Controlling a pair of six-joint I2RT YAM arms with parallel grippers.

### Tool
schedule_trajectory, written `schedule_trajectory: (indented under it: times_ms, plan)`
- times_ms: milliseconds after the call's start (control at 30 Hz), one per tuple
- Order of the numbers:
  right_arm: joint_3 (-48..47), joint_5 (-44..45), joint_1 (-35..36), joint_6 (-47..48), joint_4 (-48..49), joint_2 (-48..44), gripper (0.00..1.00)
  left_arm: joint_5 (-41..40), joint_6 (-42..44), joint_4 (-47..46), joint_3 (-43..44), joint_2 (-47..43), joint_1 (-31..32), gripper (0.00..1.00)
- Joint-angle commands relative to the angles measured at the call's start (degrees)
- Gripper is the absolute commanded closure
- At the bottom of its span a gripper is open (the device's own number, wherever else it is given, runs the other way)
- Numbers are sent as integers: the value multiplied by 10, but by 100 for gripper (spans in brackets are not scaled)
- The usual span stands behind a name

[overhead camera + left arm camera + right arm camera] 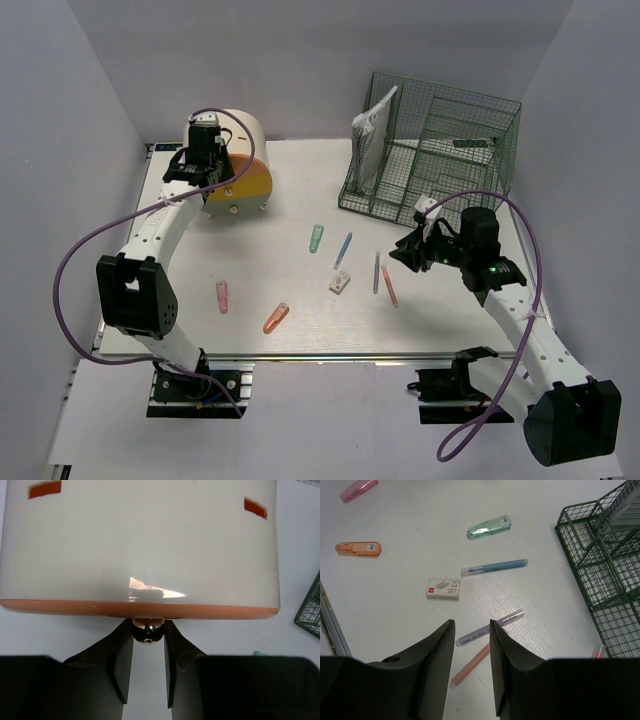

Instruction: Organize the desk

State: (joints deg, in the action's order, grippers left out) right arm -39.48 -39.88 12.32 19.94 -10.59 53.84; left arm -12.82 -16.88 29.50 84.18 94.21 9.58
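The white desk [300, 315] holds scattered stationery. My left gripper [203, 178] is at the front of the cream-and-orange drawer box [245, 140]. In the left wrist view the gripper [148, 629] is shut on the drawer's shiny metal knob [148, 633], under the box [140, 545]. My right gripper [402, 252] is open and empty. It hovers [471, 625] well above the desk, beside a purple pen [512, 616] and an orange pen [467, 669]. The two pens lie side by side on the desk [395, 630].
A blue pen [495, 566], a green highlighter [489, 527], a small staple box [443, 588], an orange highlighter [358, 548] and a pink one [359, 489] lie mid-desk. A green wire rack [430, 150] with papers stands back right, close to my right gripper.
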Motion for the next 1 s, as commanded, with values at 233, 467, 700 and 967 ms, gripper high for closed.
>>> schedule_trajectory:
  times_ms: [233, 467, 700, 967]
  plan:
    - [-17, -21, -11, 3, -4, -8, 60, 27, -10, -37, -68, -91, -2, 83]
    - [-17, -27, -12, 3, -6, -8, 60, 53, -17, -41, -139, -169, 9, 85]
    - [-16, -35, -15, 3, -6, -8, 52, 73, -23, -43, -182, -196, 2, 66]
    - [-17, -37, -16, 7, -11, -1, 42, 83, -25, -44, -174, -176, 2, 33]
